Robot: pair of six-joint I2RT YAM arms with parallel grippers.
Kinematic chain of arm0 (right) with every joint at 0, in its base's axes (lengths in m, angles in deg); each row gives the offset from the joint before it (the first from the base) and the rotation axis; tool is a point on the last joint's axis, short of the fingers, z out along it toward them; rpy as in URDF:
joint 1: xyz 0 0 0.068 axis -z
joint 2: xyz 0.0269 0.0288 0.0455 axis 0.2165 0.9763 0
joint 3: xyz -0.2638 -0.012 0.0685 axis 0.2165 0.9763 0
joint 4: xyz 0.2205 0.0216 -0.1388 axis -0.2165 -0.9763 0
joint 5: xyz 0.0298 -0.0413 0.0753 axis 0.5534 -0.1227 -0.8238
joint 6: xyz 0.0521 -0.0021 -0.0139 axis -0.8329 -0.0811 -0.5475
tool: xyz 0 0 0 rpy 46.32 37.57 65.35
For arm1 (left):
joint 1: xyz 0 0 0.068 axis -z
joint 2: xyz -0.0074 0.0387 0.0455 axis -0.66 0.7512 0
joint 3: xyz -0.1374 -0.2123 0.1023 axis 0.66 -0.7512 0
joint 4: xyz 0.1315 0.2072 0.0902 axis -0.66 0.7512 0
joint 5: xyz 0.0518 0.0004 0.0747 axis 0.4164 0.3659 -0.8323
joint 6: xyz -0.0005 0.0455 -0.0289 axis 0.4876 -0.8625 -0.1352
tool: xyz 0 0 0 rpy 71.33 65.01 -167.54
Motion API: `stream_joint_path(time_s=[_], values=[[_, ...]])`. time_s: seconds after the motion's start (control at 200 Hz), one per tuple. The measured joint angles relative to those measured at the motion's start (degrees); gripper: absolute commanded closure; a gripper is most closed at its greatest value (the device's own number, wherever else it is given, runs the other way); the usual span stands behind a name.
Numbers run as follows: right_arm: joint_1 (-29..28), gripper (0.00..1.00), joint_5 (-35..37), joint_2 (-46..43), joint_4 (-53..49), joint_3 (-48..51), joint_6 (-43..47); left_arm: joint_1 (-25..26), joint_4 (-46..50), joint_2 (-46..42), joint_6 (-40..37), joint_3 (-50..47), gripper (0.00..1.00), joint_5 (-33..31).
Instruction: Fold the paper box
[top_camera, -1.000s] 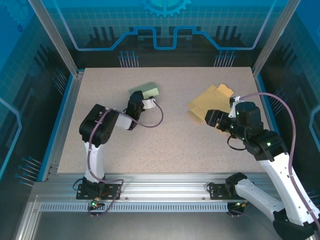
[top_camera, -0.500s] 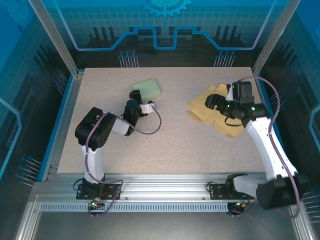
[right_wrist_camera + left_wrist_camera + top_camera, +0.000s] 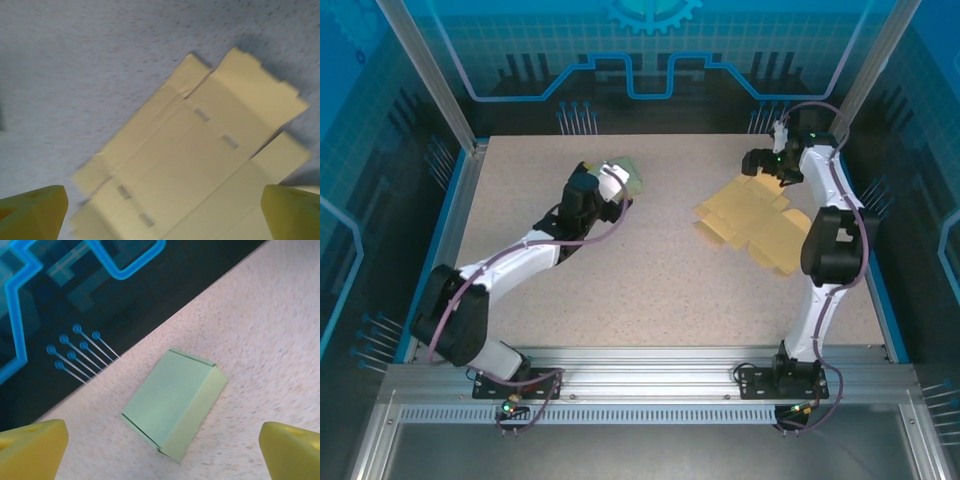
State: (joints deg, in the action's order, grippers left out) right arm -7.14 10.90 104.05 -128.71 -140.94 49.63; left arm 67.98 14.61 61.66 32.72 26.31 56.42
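Paper box (image 3: 752,222), a yellow unfolded sheet, lies flat on the right half of the table (image 3: 660,290), and the right wrist view shows its creases and slots facing up (image 3: 200,160). Farther back on the left rests a folded green box (image 3: 628,176) (image 3: 175,402). The left gripper (image 3: 605,185) hangs at its near side, fingers (image 3: 32,447) spread wide and empty. Farthest back, by the sheet's far edge, the right gripper (image 3: 760,162) also has its fingers (image 3: 30,210) fully apart, holding nothing
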Motion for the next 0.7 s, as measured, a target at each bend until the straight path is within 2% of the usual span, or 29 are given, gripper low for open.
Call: stream_joint_path(time_s=[0.11,0.28,0.525,0.695], values=[[0.07,0.0,1.14,5.31,-2.73,-5.66,5.2,-0.13,4.24,-5.51,12.02,-0.44,0.01,1.03],[0.48,0.0,2.23,7.74,-3.06,-6.82,8.79,-1.09,6.36,-12.98,25.53,-3.96,0.01,3.37],[2.23,0.0,3.72,17.42,-4.83,-18.71,11.1,-2.43,8.2,-16.65,37.35,-7.23,0.01,7.19],[5.33,0.01,2.58,26.4,-7.5,-25.92,12.94,-2.95,8.31,-17.44,42.4,-7.72,0.01,10.36]])
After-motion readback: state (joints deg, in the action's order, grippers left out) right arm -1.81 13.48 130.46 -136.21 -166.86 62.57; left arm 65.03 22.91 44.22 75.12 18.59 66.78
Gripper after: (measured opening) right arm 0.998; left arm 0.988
